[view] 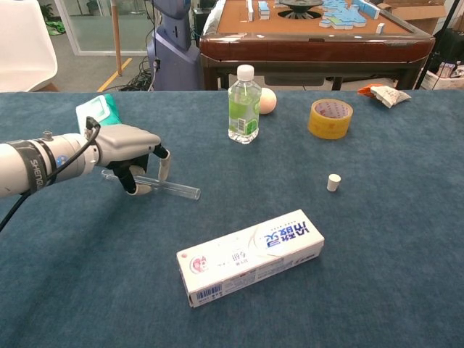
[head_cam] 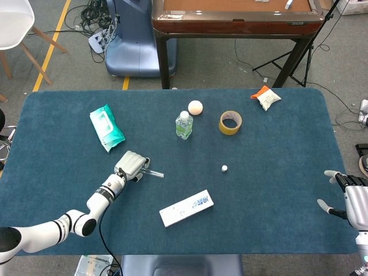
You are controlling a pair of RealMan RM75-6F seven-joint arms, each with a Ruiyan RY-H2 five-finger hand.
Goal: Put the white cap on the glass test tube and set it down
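Lying flat on the blue counter (view: 377,275), glass test tube (view: 174,188): light, rigid, slick, breakable, prone to rolling. Left hand (view: 130,148) draped over its middle and left part, fingers curled around; actual hold impossible to confirm. Best pinched mid-length, gently. White cap (view: 333,182) upright, well apart. Right hand (head_cam: 353,198) spread, empty, at counter edge.

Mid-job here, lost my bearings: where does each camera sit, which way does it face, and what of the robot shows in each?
Head view: high above the near edge, looking steeply down on the blue table; shows the left hand with its arm, and the right hand at the right edge.
Chest view: low at the near edge, facing forward across the table; only the left hand shows.
Shared: left hand over the glass test tube, white cap, boxed tube, bottle.
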